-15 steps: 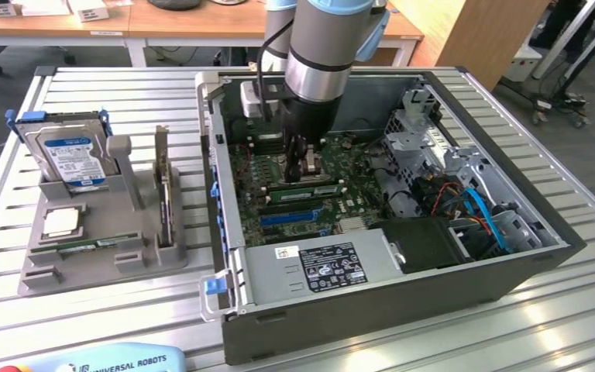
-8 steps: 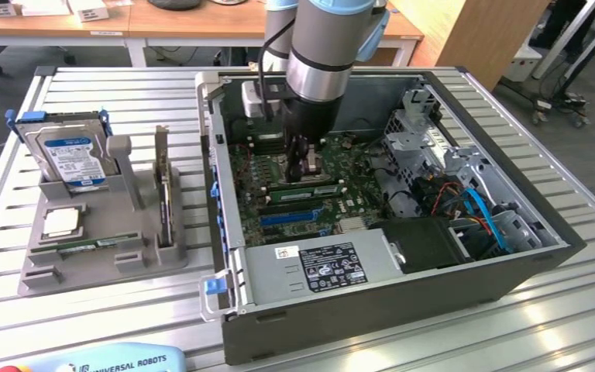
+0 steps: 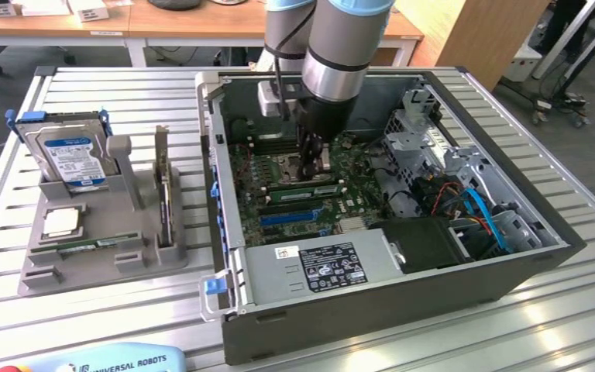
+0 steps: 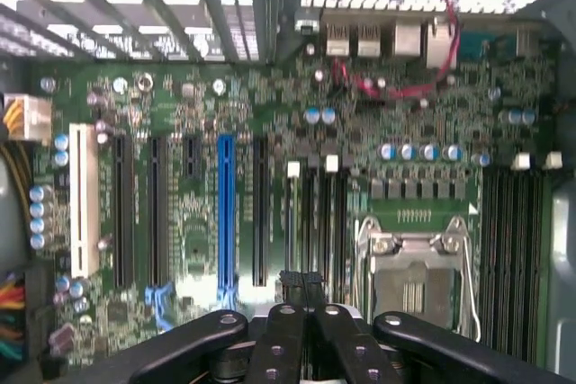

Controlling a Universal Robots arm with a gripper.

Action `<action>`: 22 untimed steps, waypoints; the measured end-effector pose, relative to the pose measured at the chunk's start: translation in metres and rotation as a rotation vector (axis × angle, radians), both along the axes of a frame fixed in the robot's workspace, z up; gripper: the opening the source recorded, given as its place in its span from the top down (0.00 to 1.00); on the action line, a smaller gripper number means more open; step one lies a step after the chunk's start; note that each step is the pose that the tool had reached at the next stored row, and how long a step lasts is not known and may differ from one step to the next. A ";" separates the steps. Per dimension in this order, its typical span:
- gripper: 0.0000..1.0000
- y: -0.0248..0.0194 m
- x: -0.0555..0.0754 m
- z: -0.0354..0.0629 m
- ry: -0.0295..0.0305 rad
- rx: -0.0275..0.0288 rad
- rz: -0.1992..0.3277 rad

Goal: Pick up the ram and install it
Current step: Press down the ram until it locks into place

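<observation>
Pincer (image 3: pixel 313 164) is parked deep inside the open case (image 3: pixel 380 310), low over the motherboard (image 3: pixel 266 167), right by the memory slots next to the CPU socket (image 4: pixel 414 281). In the wrist view the fingers (image 4: pixel 274 339) are pressed together, tips meeting over the dark slots. Nothing is pinched between them.

The ram (image 3: pixel 300 189) is seen as a long green stick lying along the slots, just beside the pincer tip on the side nearer the exterior camera. Whether it's touched by the pincer, or fully seated, can't be made out.

A blue slot (image 4: pixel 225 213) is spotted further along the board, well apart from the fingers.

Out on the desk (image 3: pixel 545 310), at the exterior view's left, a grey holder (image 3: pixel 39 267) is parked with a hard drive (image 3: pixel 70 155) stood up in it and a card (image 3: pixel 161 186) on edge beside it.
</observation>
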State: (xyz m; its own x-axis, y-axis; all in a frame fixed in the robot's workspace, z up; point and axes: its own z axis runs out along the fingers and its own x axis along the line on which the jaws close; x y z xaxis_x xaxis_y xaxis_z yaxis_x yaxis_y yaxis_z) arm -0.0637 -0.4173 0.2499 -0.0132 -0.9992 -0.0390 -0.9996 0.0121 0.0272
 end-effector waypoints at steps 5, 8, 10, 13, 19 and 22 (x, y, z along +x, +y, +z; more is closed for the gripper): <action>0.90 0.0000 0.014 0.0000 0.0001 0.0000 0.000; 0.90 0.0000 0.018 0.0000 0.0001 0.0000 0.000; 0.90 0.0000 0.018 0.0000 0.0000 0.0000 0.000; 0.90 0.0000 0.018 0.0000 0.0000 0.0000 0.000; 0.90 0.0000 0.018 0.0000 0.0000 0.0000 0.000; 0.90 0.0000 0.018 0.0000 0.0001 0.0000 0.000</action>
State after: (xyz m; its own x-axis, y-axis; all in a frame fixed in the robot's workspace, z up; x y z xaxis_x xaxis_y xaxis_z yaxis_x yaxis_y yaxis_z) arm -0.0460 -0.4173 0.2499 -0.0131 -0.9992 -0.0390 -0.9996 0.0120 0.0273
